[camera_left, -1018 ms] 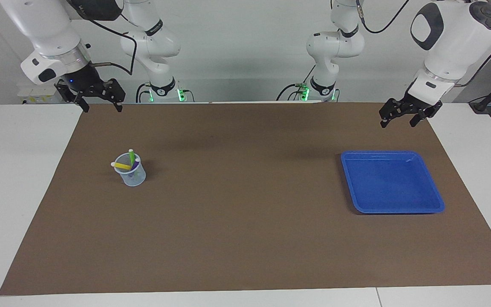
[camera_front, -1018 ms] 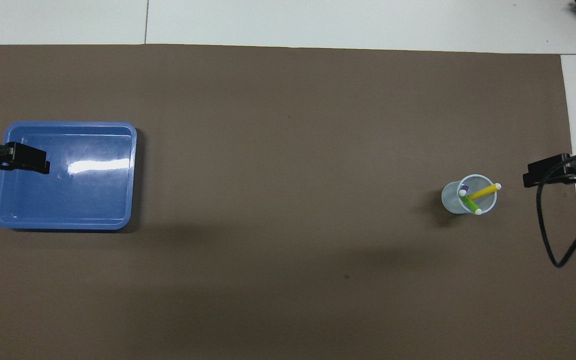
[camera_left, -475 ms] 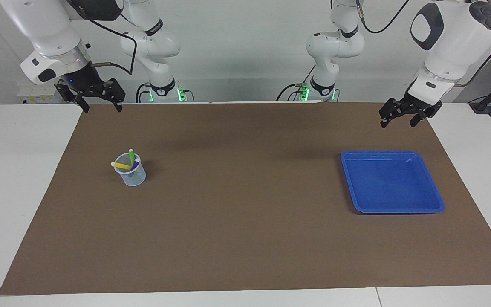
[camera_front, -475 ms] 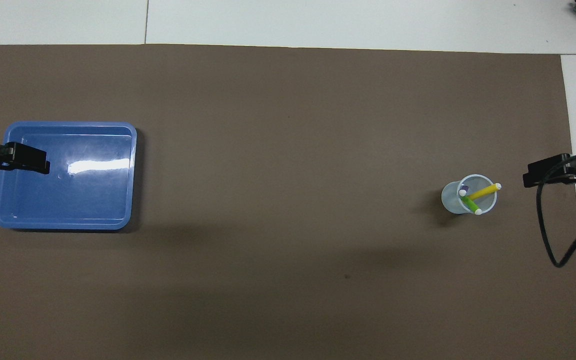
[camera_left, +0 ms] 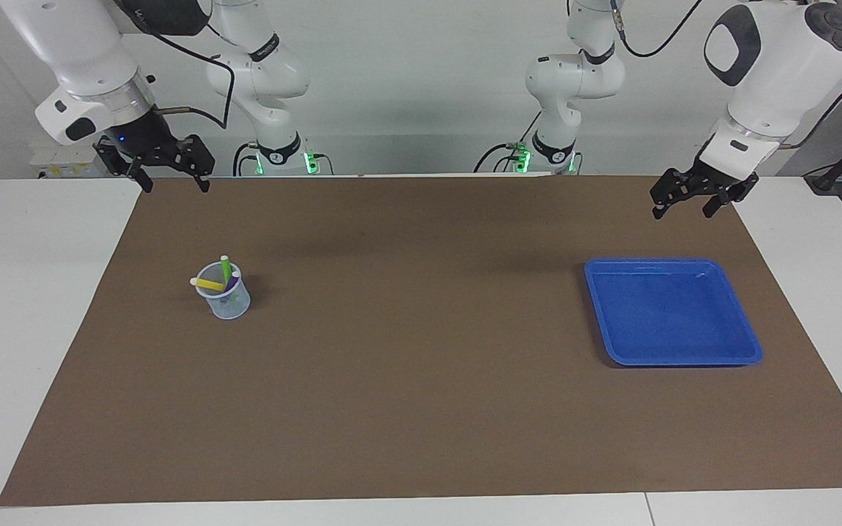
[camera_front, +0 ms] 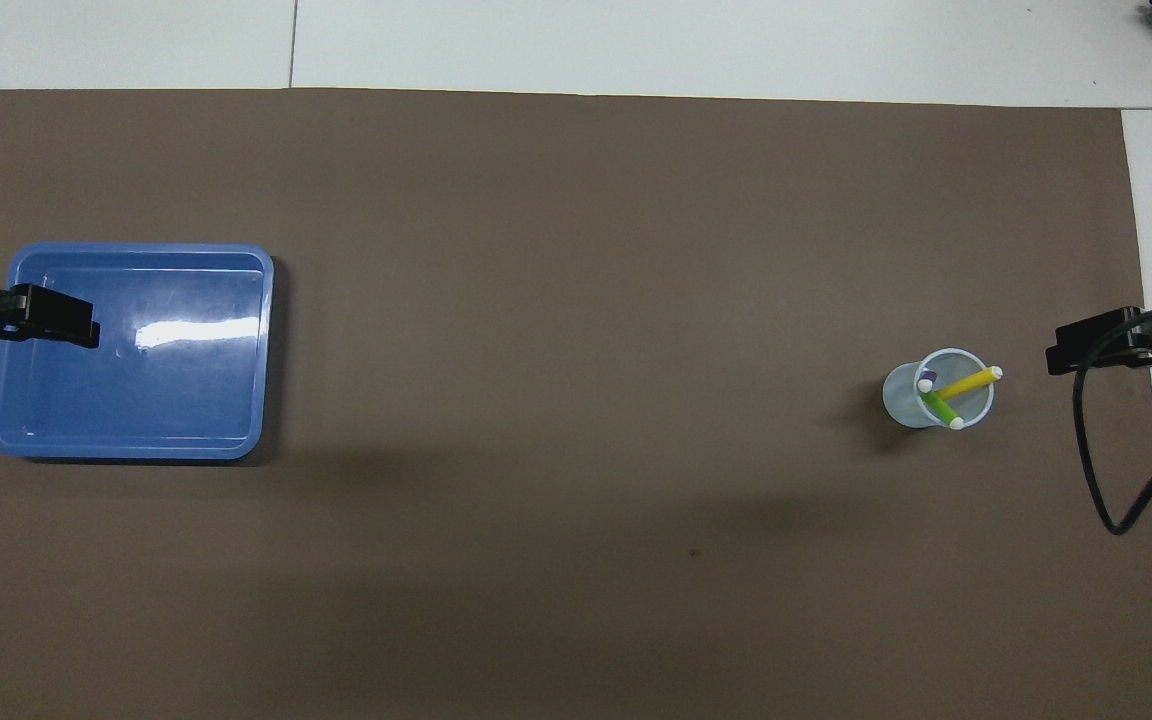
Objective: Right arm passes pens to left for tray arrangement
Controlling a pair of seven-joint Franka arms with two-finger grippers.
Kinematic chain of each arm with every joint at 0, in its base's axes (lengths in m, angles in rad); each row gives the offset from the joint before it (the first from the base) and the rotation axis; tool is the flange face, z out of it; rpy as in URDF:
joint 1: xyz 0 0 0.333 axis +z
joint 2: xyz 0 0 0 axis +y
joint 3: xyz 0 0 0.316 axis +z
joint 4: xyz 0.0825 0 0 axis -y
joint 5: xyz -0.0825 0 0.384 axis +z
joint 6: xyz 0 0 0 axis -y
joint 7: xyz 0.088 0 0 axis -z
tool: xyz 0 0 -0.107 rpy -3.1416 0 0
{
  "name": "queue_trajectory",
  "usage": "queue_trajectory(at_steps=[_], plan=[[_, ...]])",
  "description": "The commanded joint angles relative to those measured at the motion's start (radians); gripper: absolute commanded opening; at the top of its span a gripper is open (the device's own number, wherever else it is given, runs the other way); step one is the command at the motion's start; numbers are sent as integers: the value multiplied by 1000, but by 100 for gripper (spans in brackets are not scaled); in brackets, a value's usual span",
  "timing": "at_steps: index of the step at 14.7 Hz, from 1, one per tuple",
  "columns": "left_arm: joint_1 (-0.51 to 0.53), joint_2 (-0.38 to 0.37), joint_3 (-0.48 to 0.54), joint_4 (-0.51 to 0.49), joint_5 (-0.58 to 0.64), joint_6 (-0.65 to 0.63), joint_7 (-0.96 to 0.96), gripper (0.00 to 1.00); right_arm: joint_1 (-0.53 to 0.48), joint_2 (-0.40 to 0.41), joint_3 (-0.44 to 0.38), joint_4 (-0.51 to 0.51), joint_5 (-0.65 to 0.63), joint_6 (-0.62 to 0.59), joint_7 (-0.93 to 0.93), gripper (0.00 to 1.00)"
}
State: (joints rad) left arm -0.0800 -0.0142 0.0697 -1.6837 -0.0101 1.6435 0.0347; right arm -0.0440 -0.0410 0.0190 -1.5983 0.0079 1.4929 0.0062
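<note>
Three pens, yellow [camera_left: 209, 283], green [camera_left: 226, 269] and purple [camera_left: 232, 287], stand tips up in a small translucent cup [camera_left: 231, 305] on the brown mat toward the right arm's end. The overhead view shows the yellow pen [camera_front: 971, 381] and green pen [camera_front: 939, 407] crossing in the cup [camera_front: 898, 398]. The blue tray [camera_left: 673, 314] lies bare toward the left arm's end. My right gripper [camera_left: 175, 184] hangs open and holds nothing, over the mat by the cup. My left gripper [camera_left: 683, 212] hangs open over the mat by the tray's [camera_front: 136, 400] outer rim, holding nothing.
A brown mat [camera_left: 421, 380] covers most of the white table [camera_left: 33, 307]. A black cable [camera_front: 1096, 470] loops down from the right arm over the mat's edge. Both arm bases [camera_left: 275, 153] stand at the table's edge between the cup and the tray.
</note>
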Motion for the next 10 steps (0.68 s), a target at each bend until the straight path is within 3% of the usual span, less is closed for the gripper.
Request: queue_trajectory(at_steps=[1, 10], plan=[[-7, -15, 9, -10, 9, -8, 5, 100, -2, 9, 7, 12, 6, 0, 9, 100], [-7, -15, 9, -10, 9, -8, 5, 100, -17, -20, 2, -96, 3, 98, -12, 100]])
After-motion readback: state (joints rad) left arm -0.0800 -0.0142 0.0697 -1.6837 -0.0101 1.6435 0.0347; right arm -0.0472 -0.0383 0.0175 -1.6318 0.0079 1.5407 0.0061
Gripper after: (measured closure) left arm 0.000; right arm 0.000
